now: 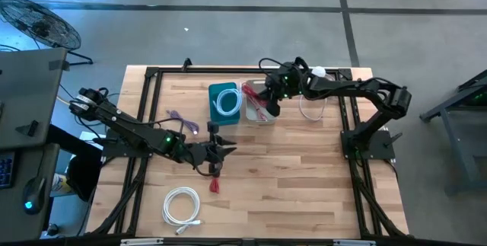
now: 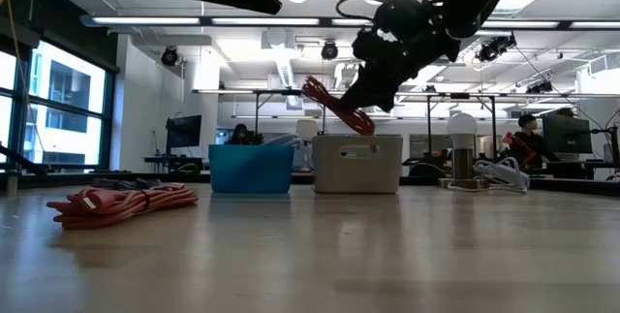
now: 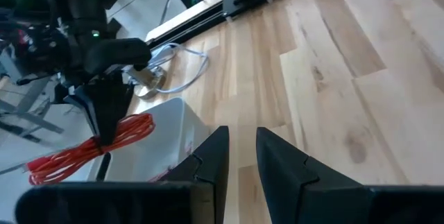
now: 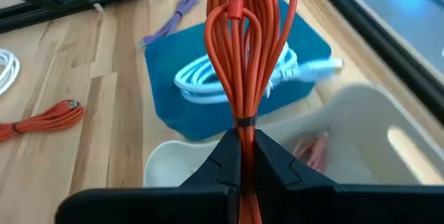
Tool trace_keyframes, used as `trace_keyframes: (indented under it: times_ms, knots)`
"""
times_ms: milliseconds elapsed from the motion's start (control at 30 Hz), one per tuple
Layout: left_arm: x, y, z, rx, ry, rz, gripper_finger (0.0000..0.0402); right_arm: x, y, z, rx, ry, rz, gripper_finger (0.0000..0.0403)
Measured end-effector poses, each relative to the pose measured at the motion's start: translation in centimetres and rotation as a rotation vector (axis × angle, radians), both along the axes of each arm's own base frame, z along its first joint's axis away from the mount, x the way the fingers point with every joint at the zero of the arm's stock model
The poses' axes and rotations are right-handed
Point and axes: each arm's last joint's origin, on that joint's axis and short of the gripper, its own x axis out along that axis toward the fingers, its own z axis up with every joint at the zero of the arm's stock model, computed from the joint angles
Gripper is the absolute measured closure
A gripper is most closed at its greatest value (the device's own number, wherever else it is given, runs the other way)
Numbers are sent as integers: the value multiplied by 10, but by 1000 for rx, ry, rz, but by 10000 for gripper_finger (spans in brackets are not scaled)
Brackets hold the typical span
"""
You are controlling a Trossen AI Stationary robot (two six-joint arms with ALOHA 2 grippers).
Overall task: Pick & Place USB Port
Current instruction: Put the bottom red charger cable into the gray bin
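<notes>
Wooden table [image 1: 304, 170] lies bare mid-board; right gripper [image 4: 241, 156] clenches red cable [image 4: 244, 50] above white bin [image 1: 260, 113]; left gripper [image 3: 239, 158] empty, slightly parted.

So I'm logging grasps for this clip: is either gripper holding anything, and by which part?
The right gripper pinches the coiled red cable at its tied end, over the white bin. The left gripper holds nothing.

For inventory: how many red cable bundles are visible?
3 red bundles: one held in the right claw over the white bin, one on the table by the left claw, one apparently inside the bin; more may be hidden.
</notes>
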Motion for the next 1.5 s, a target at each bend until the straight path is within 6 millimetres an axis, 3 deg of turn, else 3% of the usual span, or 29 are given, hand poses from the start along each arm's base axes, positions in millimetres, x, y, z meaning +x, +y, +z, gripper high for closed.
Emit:
trace_keyframes:
  times_ms: [167, 467, 833, 1133, 1500]
  knots:
    - [0, -1, -1, -14, 13, -34, 330, -4, -3, -5, 61, 65, -148, 395]
    - [-1, -2, -3, -27, 41, -71, 330, -3, -4, -4, 241, 16, -374, 395]
    - [-4, -2, -8, -6, 98, -77, 330, 9, 22, -5, 468, -24, -570, 395]
    - [-4, -2, -9, -20, 120, -111, 330, 9, 34, -11, 488, 21, -701, 395]
    - [-6, -2, -12, -18, 157, -134, 330, 13, 37, -7, 451, -7, -629, 313]
